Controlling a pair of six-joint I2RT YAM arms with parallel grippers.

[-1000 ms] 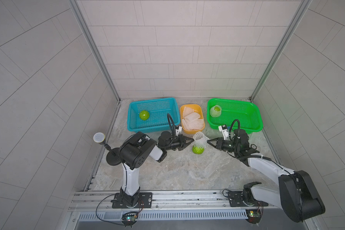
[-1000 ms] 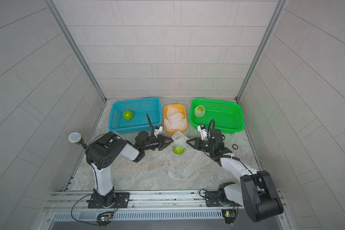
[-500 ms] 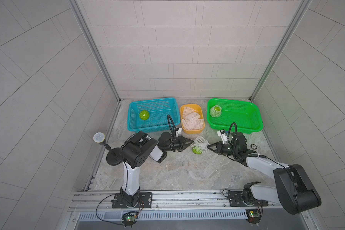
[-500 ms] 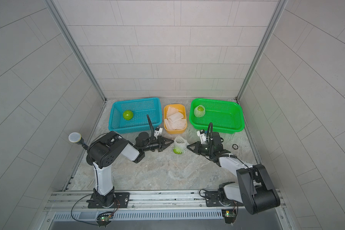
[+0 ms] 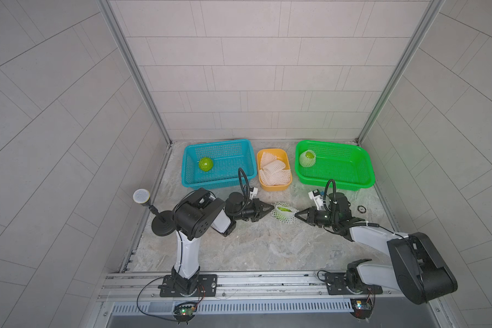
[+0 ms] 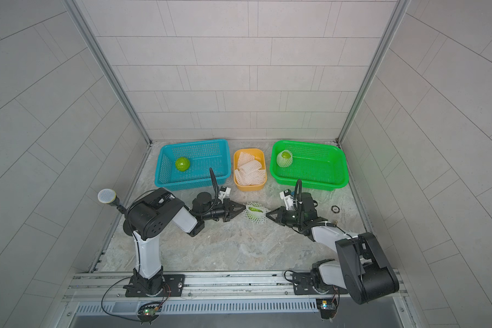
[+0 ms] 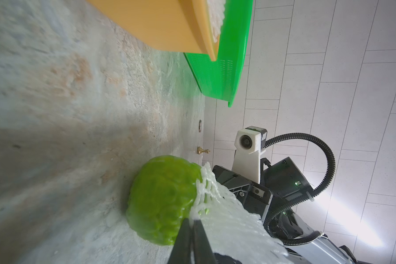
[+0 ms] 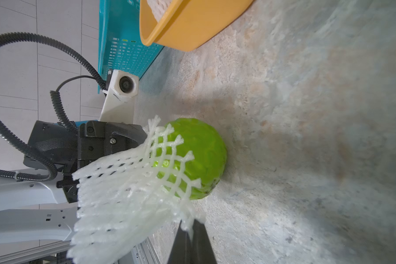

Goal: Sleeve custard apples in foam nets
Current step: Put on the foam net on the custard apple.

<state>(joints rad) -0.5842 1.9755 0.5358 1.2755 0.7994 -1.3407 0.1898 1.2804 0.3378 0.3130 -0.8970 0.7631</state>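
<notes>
Foam net [image 5: 280, 217] lower, taut between closed jaws

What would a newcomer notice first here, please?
Mid-table, the left pincer and right pincer each pinch an edge of a white foam net stretched partly over a green custard apple. Behind, a blue basket holds a bare apple and a green basket a sleeved apple.

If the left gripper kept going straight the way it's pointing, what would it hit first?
The left gripper, shut on the foam net, points at the green ball partly under it. That probably comes first, with the right gripper beyond.
</notes>
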